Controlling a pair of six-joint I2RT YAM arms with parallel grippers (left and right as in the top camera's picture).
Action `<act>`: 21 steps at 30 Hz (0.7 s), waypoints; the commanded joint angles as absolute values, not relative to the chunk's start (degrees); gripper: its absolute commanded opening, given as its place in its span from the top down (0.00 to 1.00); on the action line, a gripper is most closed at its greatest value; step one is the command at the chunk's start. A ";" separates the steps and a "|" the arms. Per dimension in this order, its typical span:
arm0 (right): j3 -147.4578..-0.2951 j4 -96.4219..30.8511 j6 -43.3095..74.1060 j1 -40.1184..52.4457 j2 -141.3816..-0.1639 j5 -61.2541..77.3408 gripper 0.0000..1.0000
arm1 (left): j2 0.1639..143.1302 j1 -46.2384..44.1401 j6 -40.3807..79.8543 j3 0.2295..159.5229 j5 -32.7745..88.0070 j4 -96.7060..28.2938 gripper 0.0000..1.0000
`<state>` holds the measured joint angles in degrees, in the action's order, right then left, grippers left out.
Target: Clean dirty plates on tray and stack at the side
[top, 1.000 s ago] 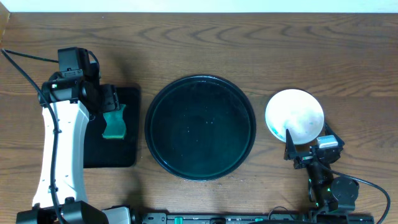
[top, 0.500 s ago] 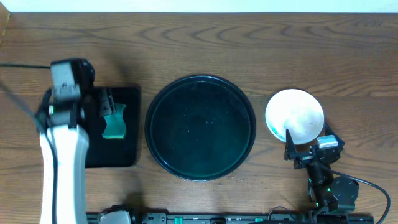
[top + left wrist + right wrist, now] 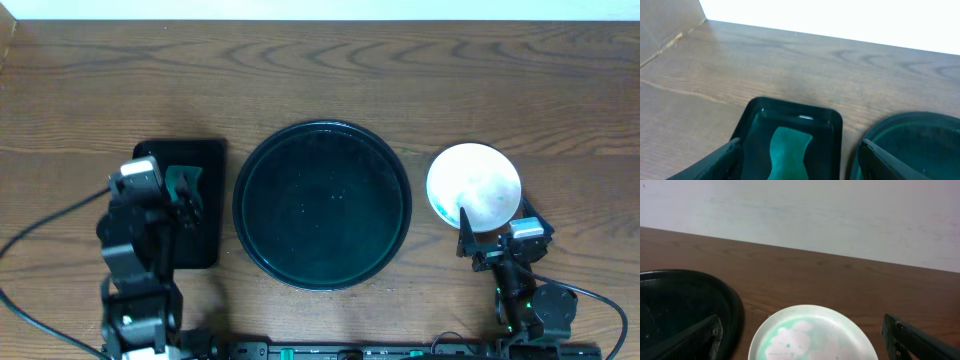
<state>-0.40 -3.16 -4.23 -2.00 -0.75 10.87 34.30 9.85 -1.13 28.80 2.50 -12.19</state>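
Observation:
The large round black-green tray lies mid-table with nothing on it. A white plate sits on the table to its right; I cannot tell if others lie under it. In the right wrist view the plate shows pale green smears. My right gripper is open and empty at the plate's near edge, its fingers spread to either side of it. My left gripper is open and empty over the small rectangular tray.
The small rectangular black tray left of the round tray holds a green sponge. The round tray's rim is just right of my left fingers. Bare wooden table lies behind and around.
The left arm has turned and risen a little, its gripper still over the rectangular tray. The sponge stays there. The right arm and plate have not moved.

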 commanded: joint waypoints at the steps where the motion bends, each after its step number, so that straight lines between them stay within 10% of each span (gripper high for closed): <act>1: -0.32 -3.42 -4.80 -1.78 -0.32 10.79 0.01 | 27.94 9.56 -0.86 21.76 3.42 -7.11 0.27; 21: -0.32 -3.42 -4.80 -1.78 -0.32 10.79 0.01 | 0.03 4.40 -3.46 0.21 -1.13 0.36 0.27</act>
